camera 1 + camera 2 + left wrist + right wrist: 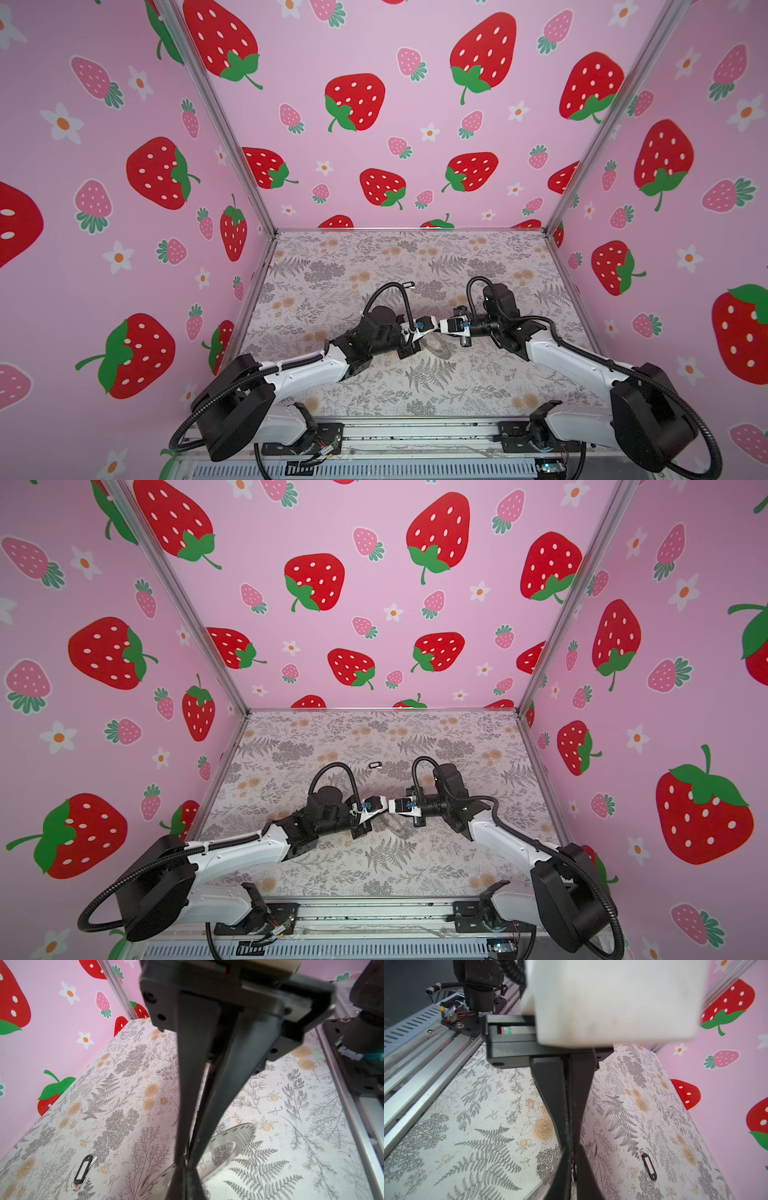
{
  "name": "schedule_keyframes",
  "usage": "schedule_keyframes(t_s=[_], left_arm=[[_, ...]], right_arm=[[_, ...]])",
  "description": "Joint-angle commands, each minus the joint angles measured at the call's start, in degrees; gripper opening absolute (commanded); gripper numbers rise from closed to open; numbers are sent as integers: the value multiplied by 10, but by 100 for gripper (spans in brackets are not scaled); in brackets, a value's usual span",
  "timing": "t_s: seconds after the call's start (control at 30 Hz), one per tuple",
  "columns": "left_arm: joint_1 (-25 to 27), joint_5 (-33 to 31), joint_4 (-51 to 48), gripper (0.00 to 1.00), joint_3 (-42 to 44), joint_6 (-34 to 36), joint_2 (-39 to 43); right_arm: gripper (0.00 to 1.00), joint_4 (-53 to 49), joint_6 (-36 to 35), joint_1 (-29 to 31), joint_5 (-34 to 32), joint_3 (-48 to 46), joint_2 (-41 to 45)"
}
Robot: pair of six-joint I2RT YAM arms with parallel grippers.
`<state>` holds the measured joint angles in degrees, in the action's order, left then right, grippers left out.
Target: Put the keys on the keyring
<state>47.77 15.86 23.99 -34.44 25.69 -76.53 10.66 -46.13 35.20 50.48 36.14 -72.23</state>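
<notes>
The keyring (234, 1136), a flat silvery ring with small slots along its rim, hangs above the floral table between both arms and shows faintly in both top views (440, 348) (397, 827). My left gripper (186, 1164) is shut on its rim. My right gripper (573, 1164) meets it tip to tip at the table's middle (442, 331). Its jaws are closed to a thin slit with a sliver of the keyring (545, 1175) between them. A small wire loop (592, 1148) shows beside the right fingers. One of the keys, a black-rimmed white-centred tag (83, 1169) (649, 1164) (375, 765), lies flat further back.
Pink strawberry walls (374, 124) with metal corner posts (266, 216) close the table in on three sides. A metal rail (415, 432) with both arm bases runs along the front edge. Black cable hoses (386, 291) arch over each wrist.
</notes>
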Motion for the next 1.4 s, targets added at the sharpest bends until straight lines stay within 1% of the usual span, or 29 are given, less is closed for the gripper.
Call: schedule_keyframes(t_s=[0.0,0.1,0.23,0.33,0.47,0.5,0.6,0.73,0.83,0.97,1.2,1.37], left_arm=[[7,1,-11,0,-21,31,19],[9,-10,-13,0,-14,50,32],[12,-28,-16,0,-7,77,46],[20,-47,-16,0,0,105,55],[38,-76,-12,0,7,148,61],[44,-103,-7,0,9,158,62],[60,-137,11,0,18,189,65],[77,-166,34,0,26,216,64],[79,-159,38,0,27,212,66],[78,-146,45,0,30,188,67],[60,-101,70,0,42,123,61],[54,-84,77,0,43,102,56]], right_arm=[[23,9,-15,4,-37,-5,31],[26,14,-35,2,-87,-23,70],[28,12,-35,-4,-128,-41,113],[28,-4,-40,-4,-152,-50,129],[28,-14,-36,-4,-146,-58,133],[28,-14,-37,-3,-141,-59,133],[27,-12,-42,0,-136,-67,132],[27,-9,-44,1,-129,-72,132],[25,4,-38,2,-120,-78,131],[22,34,-17,2,-91,-90,130],[20,53,11,4,-43,-91,109],[20,79,32,6,-26,-95,105]])
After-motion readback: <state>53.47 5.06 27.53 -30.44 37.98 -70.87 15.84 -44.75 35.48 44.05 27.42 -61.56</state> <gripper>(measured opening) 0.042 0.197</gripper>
